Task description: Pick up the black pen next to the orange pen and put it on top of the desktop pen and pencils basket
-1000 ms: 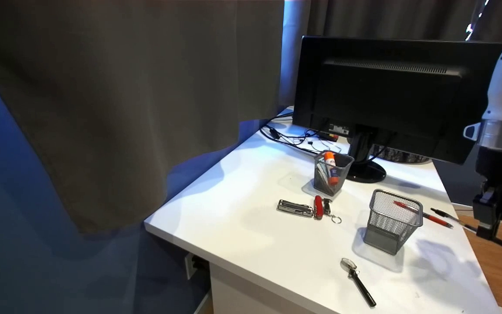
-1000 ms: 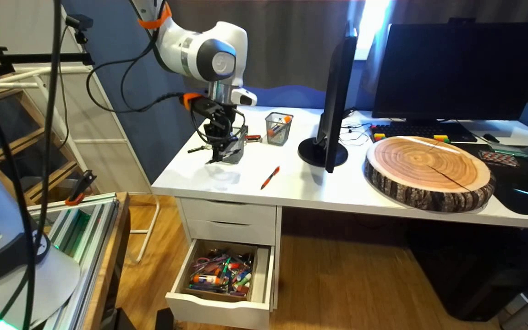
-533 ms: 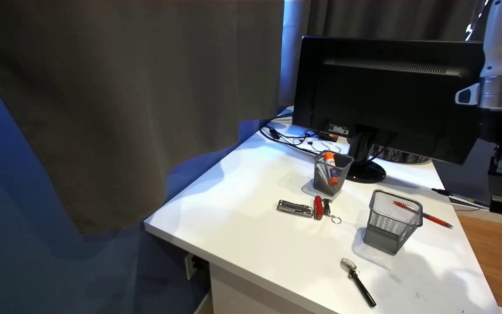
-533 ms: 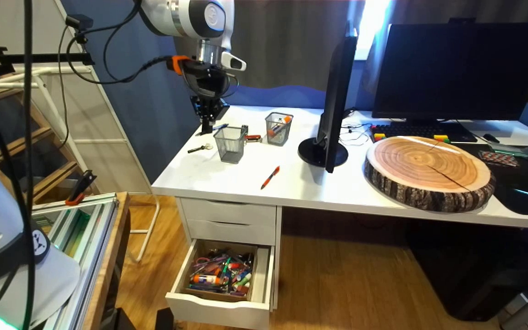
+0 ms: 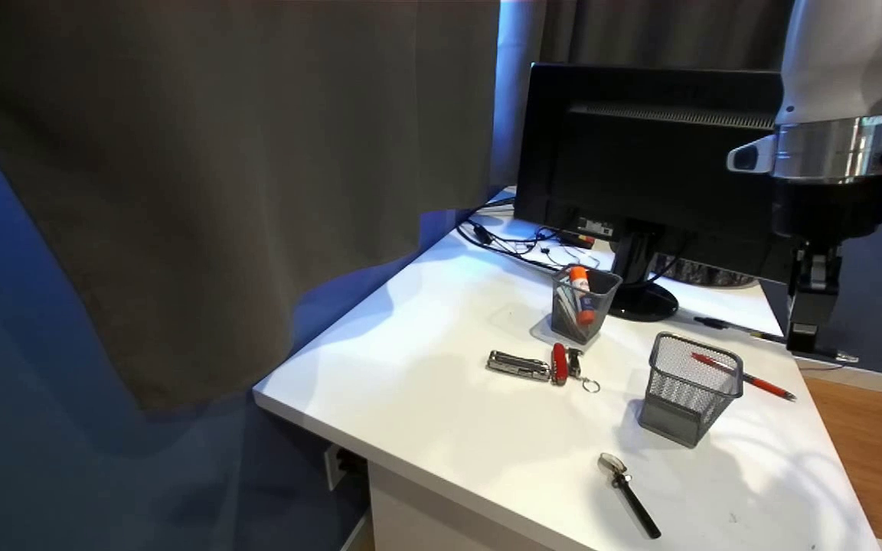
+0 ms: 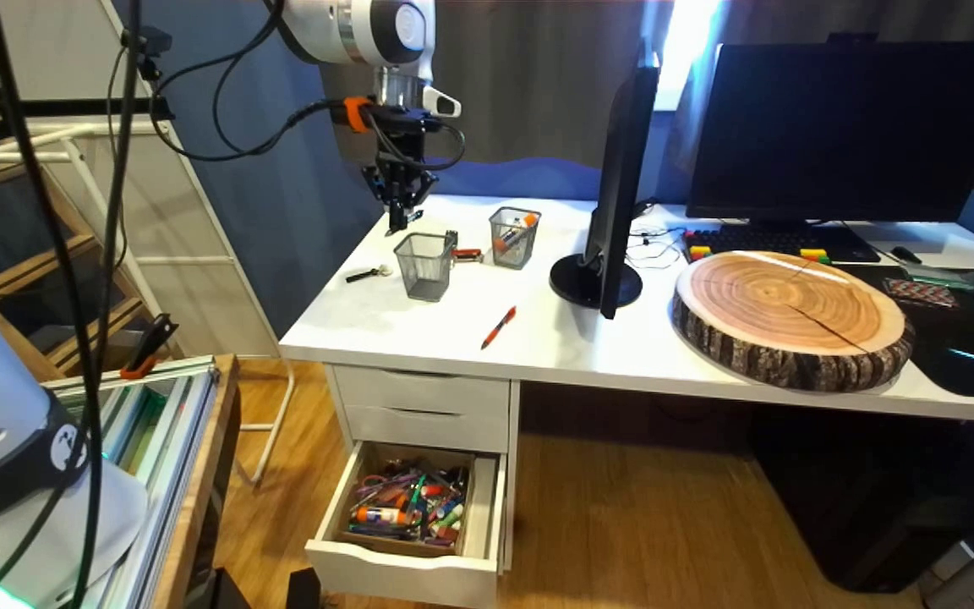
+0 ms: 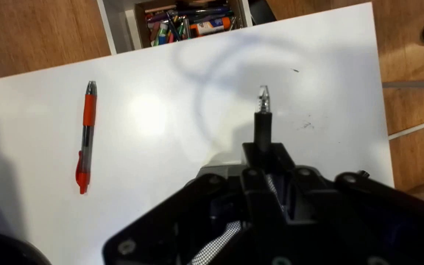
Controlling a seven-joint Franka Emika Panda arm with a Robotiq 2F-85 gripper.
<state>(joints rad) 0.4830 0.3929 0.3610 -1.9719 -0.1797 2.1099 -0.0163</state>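
The white robot arm (image 5: 847, 61) reaches over the white desk (image 5: 426, 360), its black two-fingered gripper (image 5: 802, 337) pointing down with the jaws narrow, pinched around the slim black pen (image 7: 262, 127) with a clear, silvery tip. The pen sits crosswise in that grip: the tip pokes out past the gripper in the wrist view, and in an exterior view I can see a length with a black end sticking out the opposite way. It is held clear of the desk, higher than the rim of a small square grey wire-mesh basket (image 5: 690, 390) standing upright; pen and basket are apart. In the wrist view, part of the mesh shows beneath the gripper. A thin orange-red pen (image 7: 87, 141) with a see-through barrel lies on the desk near the basket. A similar grey mesh cup (image 6: 514, 241) stands near the black monitor (image 5: 671, 161), holding an orange-ended stick with a label (image 5: 584, 295).
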